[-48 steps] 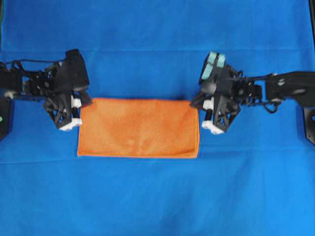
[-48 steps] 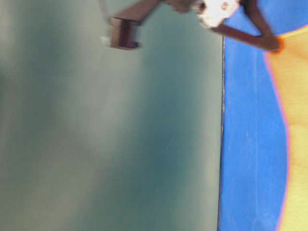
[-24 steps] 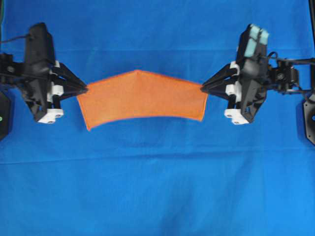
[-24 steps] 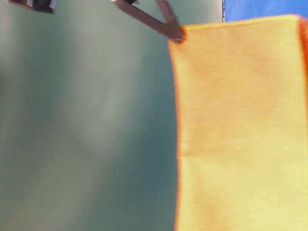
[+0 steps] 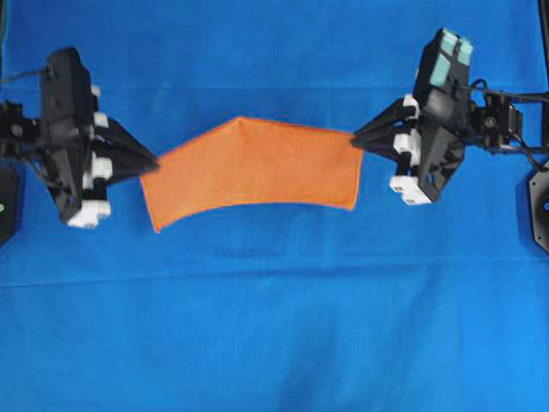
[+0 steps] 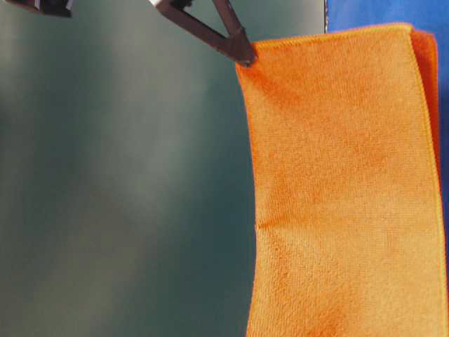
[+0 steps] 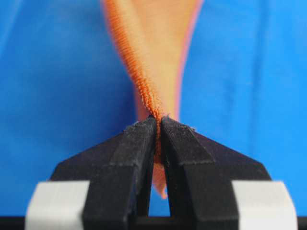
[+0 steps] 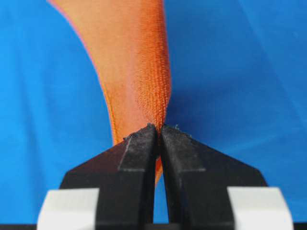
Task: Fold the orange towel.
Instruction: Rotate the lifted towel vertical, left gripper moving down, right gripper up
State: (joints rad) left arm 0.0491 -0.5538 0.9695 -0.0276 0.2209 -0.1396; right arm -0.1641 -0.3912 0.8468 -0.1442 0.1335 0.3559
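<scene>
The orange towel (image 5: 253,167) hangs doubled over in the air between both arms, above the blue cloth. My left gripper (image 5: 154,161) is shut on its left corner, and my right gripper (image 5: 354,137) is shut on its right corner. In the left wrist view the towel (image 7: 148,57) runs away from the pinched tips of the left gripper (image 7: 158,120). In the right wrist view the towel (image 8: 136,62) stretches out from the right gripper (image 8: 157,127). The table-level view shows the towel (image 6: 337,182) hanging down as a broad sheet from one dark fingertip (image 6: 238,50).
The large blue cloth (image 5: 274,326) covers the whole table below the towel. Dark arm mounts stand at the left edge (image 5: 7,197) and the right edge (image 5: 539,206) of the overhead view.
One second ago the towel lay flat on the blue cloth with both grippers at its back corners. Both grippers have lifted it up and back; over the last half second it shifted slightly.
</scene>
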